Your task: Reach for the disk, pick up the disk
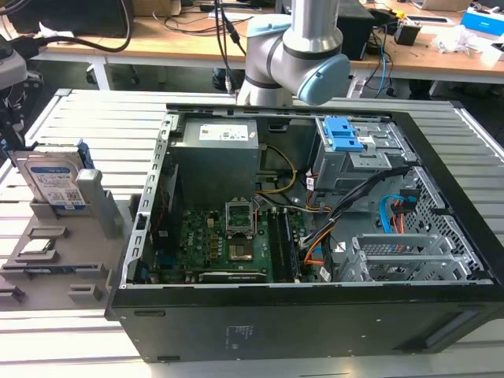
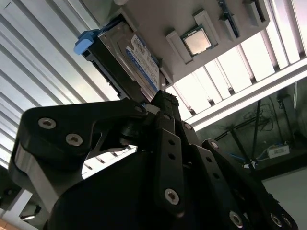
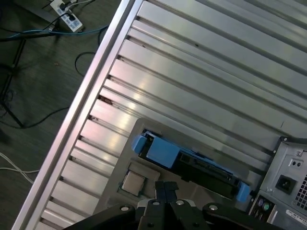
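Disk (image 1: 53, 183) is standing on edge in a grey holder tray (image 1: 55, 276) at the exterior view's left, w/ a blue bracket framing it and nothing touching it. Slatted tabletop (image 1: 94, 118) is carrying everything. Open PC case (image 1: 315, 315) is lying on its side just beside the tray. Arm (image 1: 303, 47) is showing behind the case. Jaws, in both wrist views, are sitting closed w/ nothing btwn them, pointing toward the disk but apart from it. CPU chip (image 2: 197, 42) is lying in the tray near the disk.

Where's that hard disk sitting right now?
On the exterior view's left, the disk stands on edge in a grey holder beside the open computer case, near a processor chip.
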`<state>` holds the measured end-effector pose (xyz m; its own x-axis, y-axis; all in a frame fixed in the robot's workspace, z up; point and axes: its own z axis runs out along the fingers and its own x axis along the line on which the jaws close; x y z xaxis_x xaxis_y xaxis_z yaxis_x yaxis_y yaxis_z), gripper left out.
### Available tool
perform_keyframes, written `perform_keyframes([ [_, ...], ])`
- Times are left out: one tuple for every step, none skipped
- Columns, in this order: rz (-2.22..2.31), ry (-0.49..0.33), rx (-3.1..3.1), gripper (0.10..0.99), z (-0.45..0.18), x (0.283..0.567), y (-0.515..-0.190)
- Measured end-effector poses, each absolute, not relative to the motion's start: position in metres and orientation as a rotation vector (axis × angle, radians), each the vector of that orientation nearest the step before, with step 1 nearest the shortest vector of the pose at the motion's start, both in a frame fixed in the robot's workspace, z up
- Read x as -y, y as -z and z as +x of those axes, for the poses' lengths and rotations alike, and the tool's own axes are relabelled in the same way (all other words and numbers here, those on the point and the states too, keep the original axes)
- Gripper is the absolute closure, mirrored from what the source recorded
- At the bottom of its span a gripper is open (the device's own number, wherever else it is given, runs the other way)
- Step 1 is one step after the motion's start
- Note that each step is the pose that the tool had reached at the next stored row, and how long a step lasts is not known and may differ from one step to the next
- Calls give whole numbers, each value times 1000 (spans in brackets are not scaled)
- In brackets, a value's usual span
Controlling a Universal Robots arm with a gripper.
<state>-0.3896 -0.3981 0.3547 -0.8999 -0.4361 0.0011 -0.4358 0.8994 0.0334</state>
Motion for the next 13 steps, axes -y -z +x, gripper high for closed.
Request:
perform_keyframes([
  [715,51,3050,980,-390,398,-355],
  [725,51,3047,980,-390,398,-355],
  [738,50,3044,980,-390,398,-355],
  [753,50,3040,980,-390,398,-355],
  [772,50,3035,980,-390,398,-355],
  [793,50,3030,980,-390,398,-355],
  [802,50,3027,980,-390,398,-355],
  [819,50,3022,980,-390,398,-355],
  [834,50,3018,980,-390,398,-355],
  [850,50,3014,980,-390,398,-355],
  [859,50,3011,980,-390,398,-355],
  [876,50,3006,980,-390,398,-355],
  [886,50,3003,980,-390,398,-355],
])
